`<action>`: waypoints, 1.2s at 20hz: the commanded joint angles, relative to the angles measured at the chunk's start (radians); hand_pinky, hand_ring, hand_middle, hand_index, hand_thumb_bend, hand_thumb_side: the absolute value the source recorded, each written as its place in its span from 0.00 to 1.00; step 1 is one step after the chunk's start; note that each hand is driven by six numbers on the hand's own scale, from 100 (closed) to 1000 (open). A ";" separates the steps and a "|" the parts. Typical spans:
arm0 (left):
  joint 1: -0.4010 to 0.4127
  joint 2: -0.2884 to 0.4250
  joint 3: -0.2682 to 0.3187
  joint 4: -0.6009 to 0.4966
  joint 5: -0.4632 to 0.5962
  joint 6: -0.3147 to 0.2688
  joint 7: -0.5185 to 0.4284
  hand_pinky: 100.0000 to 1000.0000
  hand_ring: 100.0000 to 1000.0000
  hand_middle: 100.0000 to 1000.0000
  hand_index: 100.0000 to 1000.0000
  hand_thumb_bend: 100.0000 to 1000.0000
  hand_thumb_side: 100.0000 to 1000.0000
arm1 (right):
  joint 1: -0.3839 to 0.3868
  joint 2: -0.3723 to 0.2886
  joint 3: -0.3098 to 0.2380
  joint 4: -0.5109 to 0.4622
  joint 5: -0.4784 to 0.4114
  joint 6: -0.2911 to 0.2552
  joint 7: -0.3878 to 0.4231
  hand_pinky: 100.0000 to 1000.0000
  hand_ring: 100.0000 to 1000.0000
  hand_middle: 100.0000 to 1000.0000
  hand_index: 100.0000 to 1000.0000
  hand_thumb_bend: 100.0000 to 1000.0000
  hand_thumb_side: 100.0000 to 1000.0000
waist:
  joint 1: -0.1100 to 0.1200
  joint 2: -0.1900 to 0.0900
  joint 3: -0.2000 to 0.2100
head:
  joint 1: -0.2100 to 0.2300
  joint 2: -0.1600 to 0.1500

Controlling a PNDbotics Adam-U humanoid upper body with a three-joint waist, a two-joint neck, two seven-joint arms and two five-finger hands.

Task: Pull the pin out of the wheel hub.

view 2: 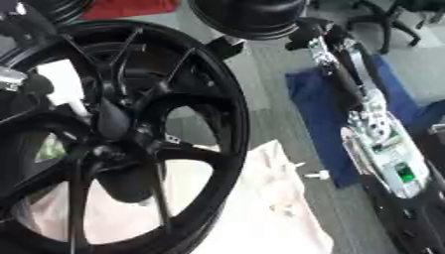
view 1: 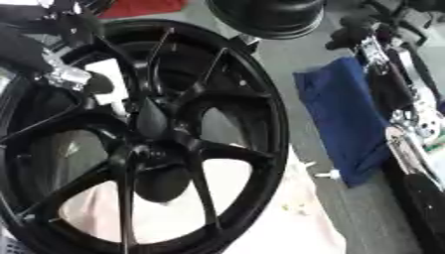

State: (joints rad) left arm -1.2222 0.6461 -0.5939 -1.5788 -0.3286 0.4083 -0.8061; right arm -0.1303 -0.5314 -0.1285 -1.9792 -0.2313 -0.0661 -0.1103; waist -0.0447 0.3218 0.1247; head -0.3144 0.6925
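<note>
A: Item one, fingers?

B: Left hand [view 1: 74, 74], upper left, reaching in among the spokes of the wheel hub [view 1: 143, 134]; silver parts and dark fingers lie against a white piece [view 1: 109, 82] behind the spokes; whether the fingers are curled, spread or pinching, cannot tell; too much is hidden by spoke and shadow.

A: Right hand?

B: The right arm [view 2: 365, 114] shows, black with silver joints, running down the right side; at its upper end is the hand, near the top; dark fingers, blurred, their pose not made out.

A: The pin?

B: Cannot pick it out with certainty; a small white thing [view 1: 329, 174] lies apart from the hub, just beside the lower edge of the blue cloth [view 1: 343, 124].

A: Item two, the hub itself?

B: Black, multi-spoked, filling the left half, tilted in view; resting over a pale pink sheet [view 1: 295, 218]; grey floor [view 1: 278, 69] between hub and cloth.

A: Beyond that?

B: A round black object [view 1: 265, 17] at top centre; a red patch [view 1: 139, 7] at top left.
</note>
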 commanded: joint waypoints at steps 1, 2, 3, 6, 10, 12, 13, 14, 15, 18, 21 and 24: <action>-0.011 0.006 0.005 0.001 -0.015 0.053 -0.043 0.86 0.74 0.72 0.87 0.60 0.52 | -0.007 -0.011 -0.005 -0.021 -0.002 0.000 0.003 0.98 0.66 0.60 0.75 0.00 0.64 | 0.003 -0.014 0.000 | 0.003 -0.008; -0.009 0.005 0.004 0.001 -0.015 0.054 -0.046 0.85 0.74 0.72 0.86 0.60 0.52 | -0.007 -0.010 -0.004 -0.021 -0.002 0.000 0.003 0.98 0.66 0.60 0.75 0.00 0.64 | 0.003 -0.013 0.000 | 0.004 -0.008; -0.009 0.004 0.003 0.002 -0.014 0.054 -0.047 0.85 0.74 0.71 0.86 0.60 0.52 | -0.008 -0.010 -0.004 -0.021 -0.002 0.001 0.003 0.98 0.66 0.60 0.75 0.00 0.64 | 0.003 -0.012 0.000 | 0.004 -0.008; -0.005 0.000 0.001 0.006 -0.013 0.056 -0.048 0.84 0.72 0.69 0.84 0.60 0.51 | -0.008 -0.006 -0.004 -0.021 -0.002 0.002 0.003 0.98 0.66 0.60 0.75 0.00 0.65 | 0.003 -0.010 -0.004 | 0.005 -0.010; 0.008 -0.005 -0.004 0.020 -0.032 0.059 -0.044 0.83 0.71 0.67 0.82 0.60 0.49 | -0.009 -0.003 -0.003 -0.021 -0.003 0.001 0.003 0.98 0.66 0.60 0.75 0.00 0.65 | 0.003 -0.006 -0.013 | 0.008 -0.014; 0.014 -0.007 -0.005 0.026 -0.037 0.060 -0.042 0.81 0.69 0.65 0.81 0.59 0.47 | -0.009 -0.002 -0.003 -0.021 -0.003 0.002 0.002 0.98 0.66 0.60 0.75 0.00 0.65 | 0.003 -0.004 -0.016 | 0.009 -0.015; 0.016 -0.008 -0.006 0.028 -0.036 0.060 -0.041 0.81 0.67 0.64 0.81 0.59 0.47 | -0.009 -0.001 -0.003 -0.021 -0.003 0.002 0.002 0.99 0.66 0.60 0.75 0.00 0.66 | 0.004 -0.003 -0.016 | 0.009 -0.014; 0.017 -0.009 -0.006 0.029 -0.035 0.061 -0.040 0.80 0.66 0.62 0.80 0.58 0.47 | -0.010 0.000 -0.003 -0.021 -0.003 0.003 0.003 0.99 0.66 0.60 0.75 0.00 0.66 | 0.004 -0.002 -0.016 | 0.009 -0.014; 0.017 -0.011 -0.006 0.028 -0.032 0.061 -0.039 0.80 0.65 0.61 0.80 0.58 0.47 | -0.010 0.001 -0.002 -0.021 -0.003 0.003 0.003 0.99 0.66 0.60 0.75 0.00 0.66 | 0.004 -0.001 -0.016 | 0.009 -0.014; 0.016 -0.014 -0.007 0.025 -0.021 0.063 -0.036 0.79 0.63 0.59 0.78 0.57 0.46 | -0.010 0.001 -0.001 -0.021 -0.004 0.005 0.004 0.99 0.66 0.60 0.75 0.00 0.66 | 0.004 0.000 -0.017 | 0.002 -0.016; 0.016 -0.016 -0.009 0.024 -0.015 0.067 -0.034 0.78 0.62 0.58 0.77 0.57 0.45 | -0.010 0.003 -0.001 -0.021 -0.004 0.006 0.006 0.99 0.66 0.60 0.75 0.00 0.66 | 0.005 0.000 -0.018 | -0.019 -0.024; 0.017 -0.016 -0.011 0.024 -0.018 0.068 -0.035 0.78 0.61 0.57 0.76 0.57 0.44 | -0.010 0.003 -0.001 -0.021 -0.005 0.005 0.007 0.99 0.66 0.60 0.75 0.00 0.66 | 0.005 -0.002 -0.019 | -0.038 -0.036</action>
State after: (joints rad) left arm -1.1893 0.6224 -0.6127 -1.5455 -0.3516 0.4227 -0.7918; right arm -0.1321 -0.5141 -0.1229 -1.9792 -0.2317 -0.0610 -0.1058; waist -0.0419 0.3395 0.1075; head -0.3423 0.6736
